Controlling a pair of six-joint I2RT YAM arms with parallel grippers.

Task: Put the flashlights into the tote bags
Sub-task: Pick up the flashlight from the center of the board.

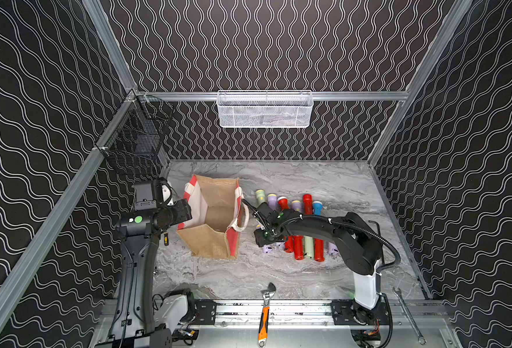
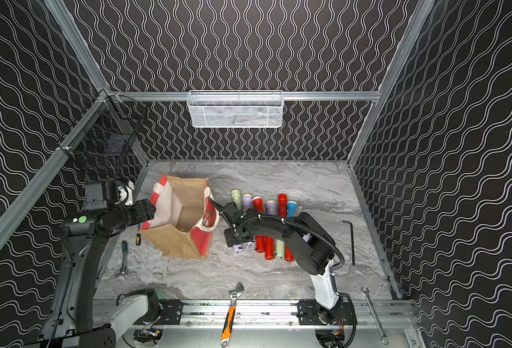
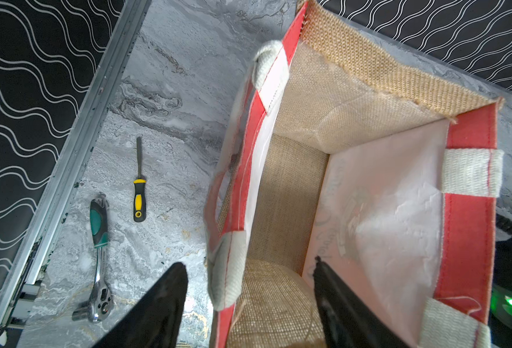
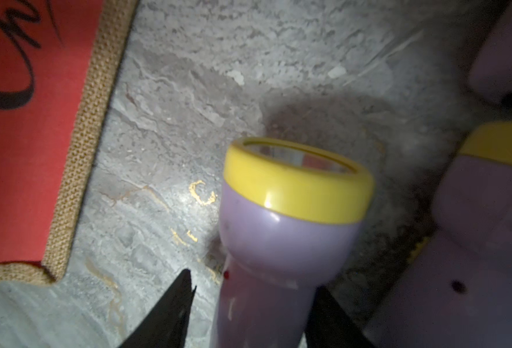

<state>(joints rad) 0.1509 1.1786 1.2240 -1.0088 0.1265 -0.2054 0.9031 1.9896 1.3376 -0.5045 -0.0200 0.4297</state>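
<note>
The flashlights (image 1: 298,247) lie in two rows on the table (image 1: 354,186), right of centre in both top views: red, lilac, pale green and one blue. The bag (image 1: 209,241) stands open just left of them, at centre left.

The right gripper (image 4: 253,289) is at the lower left end of the rows, over a lilac flashlight (image 4: 294,211). In the right wrist view its fingers (image 4: 164,316) stand partly open on either side of that handle. Table shows between one finger and the plastic, so it is not clamped.

The left gripper (image 3: 248,274) is at the bag's left side, wide open and gripping nothing. One finger is outside the striped panel and the other inside, with the rim between them.

A screwdriver (image 3: 138,192) and ratchet (image 3: 99,259) lie beside the bag. A wrench (image 1: 265,313) and spanner (image 1: 408,313) lie at the bottom edge. A white basket (image 1: 264,110) hangs at upper centre, a black basket (image 1: 134,135) at upper left.
</note>
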